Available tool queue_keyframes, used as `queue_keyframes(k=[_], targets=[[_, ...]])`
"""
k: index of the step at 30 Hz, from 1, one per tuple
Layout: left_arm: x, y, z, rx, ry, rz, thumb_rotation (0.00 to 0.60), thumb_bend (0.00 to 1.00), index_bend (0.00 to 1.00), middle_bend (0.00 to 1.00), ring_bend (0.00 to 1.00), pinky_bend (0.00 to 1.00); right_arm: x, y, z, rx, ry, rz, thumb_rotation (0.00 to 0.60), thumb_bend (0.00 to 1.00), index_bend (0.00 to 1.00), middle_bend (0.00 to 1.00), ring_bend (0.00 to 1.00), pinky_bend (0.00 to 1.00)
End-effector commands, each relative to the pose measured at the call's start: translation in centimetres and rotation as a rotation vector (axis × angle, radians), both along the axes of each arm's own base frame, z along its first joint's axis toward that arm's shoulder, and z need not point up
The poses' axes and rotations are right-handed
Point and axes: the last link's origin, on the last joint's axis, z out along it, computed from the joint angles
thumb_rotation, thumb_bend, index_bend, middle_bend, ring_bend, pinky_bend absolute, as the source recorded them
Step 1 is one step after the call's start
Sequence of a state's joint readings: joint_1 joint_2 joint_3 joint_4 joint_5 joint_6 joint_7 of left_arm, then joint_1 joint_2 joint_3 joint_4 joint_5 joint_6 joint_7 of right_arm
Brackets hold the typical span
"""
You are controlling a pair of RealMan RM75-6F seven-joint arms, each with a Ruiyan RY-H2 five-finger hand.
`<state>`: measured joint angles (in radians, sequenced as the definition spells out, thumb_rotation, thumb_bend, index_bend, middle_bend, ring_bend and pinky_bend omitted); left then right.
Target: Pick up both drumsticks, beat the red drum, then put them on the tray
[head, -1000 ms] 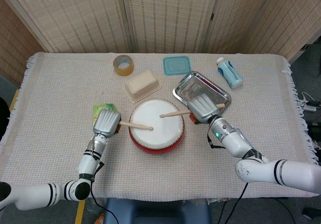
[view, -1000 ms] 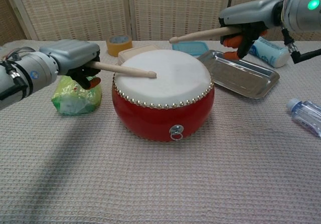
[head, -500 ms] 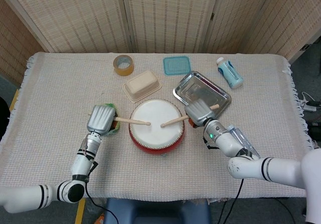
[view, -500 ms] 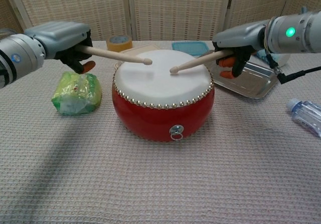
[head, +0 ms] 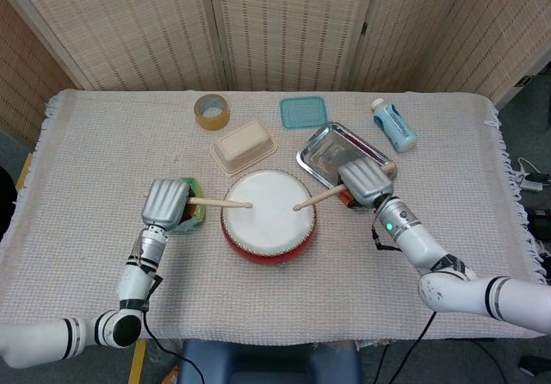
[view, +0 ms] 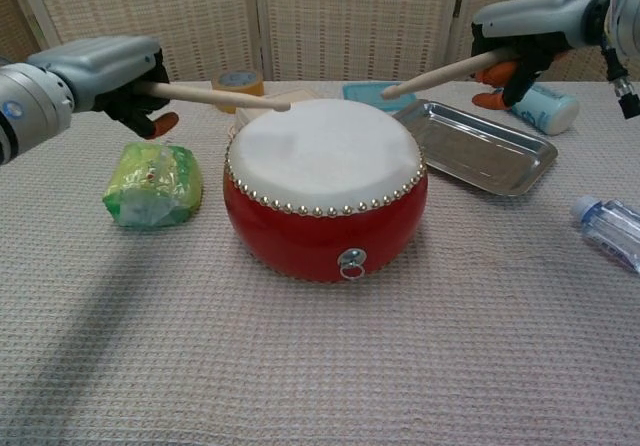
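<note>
The red drum (head: 268, 244) (view: 322, 226) with a white skin stands mid-table. My left hand (head: 165, 203) (view: 98, 68) grips a wooden drumstick (head: 217, 203) (view: 215, 95) left of the drum, its tip held just above the skin's left part. My right hand (head: 367, 182) (view: 530, 24) grips the other drumstick (head: 318, 198) (view: 440, 72) on the drum's right, its tip raised over the skin's right edge. The silver tray (head: 328, 150) (view: 478, 149) lies empty behind and right of the drum, beside my right hand.
A green packet (view: 152, 185) lies under my left hand. Behind the drum sit a beige box (head: 244, 146), a tape roll (head: 211, 111) and a teal lid (head: 303, 112). A white bottle (head: 394, 125) lies back right; a clear bottle (view: 608, 228) lies at the right.
Both sticks have lifted off the skin. My right hand swung up and outward to the right; my left hand drew back slightly to the left with its stick raised.
</note>
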<state>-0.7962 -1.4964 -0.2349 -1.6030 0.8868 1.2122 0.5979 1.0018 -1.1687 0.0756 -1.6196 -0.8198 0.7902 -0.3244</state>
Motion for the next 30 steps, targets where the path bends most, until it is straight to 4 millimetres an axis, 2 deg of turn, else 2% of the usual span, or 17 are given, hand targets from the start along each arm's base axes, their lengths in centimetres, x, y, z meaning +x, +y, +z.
queue_keyframes(k=[1,4,9,17,21,23,30], targets=[[-0.8,-0.3,2.7,0.048,-0.069,0.002,0.6,0.49,1.0,1.0,1.0,1.0,-2.2,-0.6,0.4,-0.016,-0.021,-0.074,0.6,0.41,1.0,1.0,1.0,1.0],[-1.6,-0.7,4.1,0.066,-0.095,0.001,0.6,0.49,1.0,1.0,1.0,1.0,-4.0,-1.4,0.6,-0.045,-0.039,-0.133,0.6,0.41,1.0,1.0,1.0,1.0],[-2.4,-1.8,5.4,0.075,-0.127,-0.006,0.6,0.49,1.0,1.0,1.0,1.0,-6.1,-3.0,-0.6,-0.071,-0.089,-0.243,0.6,0.41,1.0,1.0,1.0,1.0],[-3.6,-3.2,6.1,0.063,-0.159,-0.004,0.6,0.49,1.0,1.0,1.0,1.0,-7.0,-6.0,-3.7,-0.092,-0.174,-0.39,0.6,0.41,1.0,0.99,0.94,1.0],[-4.2,-3.4,6.5,0.067,-0.17,0.005,0.6,0.49,1.0,1.0,1.0,1.0,-6.8,-7.3,-5.0,-0.102,-0.158,-0.416,0.6,0.41,1.0,0.93,0.87,0.99],[-4.5,-3.5,6.6,0.064,-0.176,0.012,0.6,0.49,1.0,1.0,1.0,1.0,-6.6,-7.9,-5.5,-0.112,-0.172,-0.436,0.6,0.41,0.96,0.89,0.82,0.98],[-5.1,-3.7,6.8,0.057,-0.189,0.025,0.6,0.49,1.0,1.0,1.0,1.0,-6.4,-9.2,-6.7,-0.14,-0.185,-0.486,0.6,0.41,0.72,0.72,0.66,0.89]])
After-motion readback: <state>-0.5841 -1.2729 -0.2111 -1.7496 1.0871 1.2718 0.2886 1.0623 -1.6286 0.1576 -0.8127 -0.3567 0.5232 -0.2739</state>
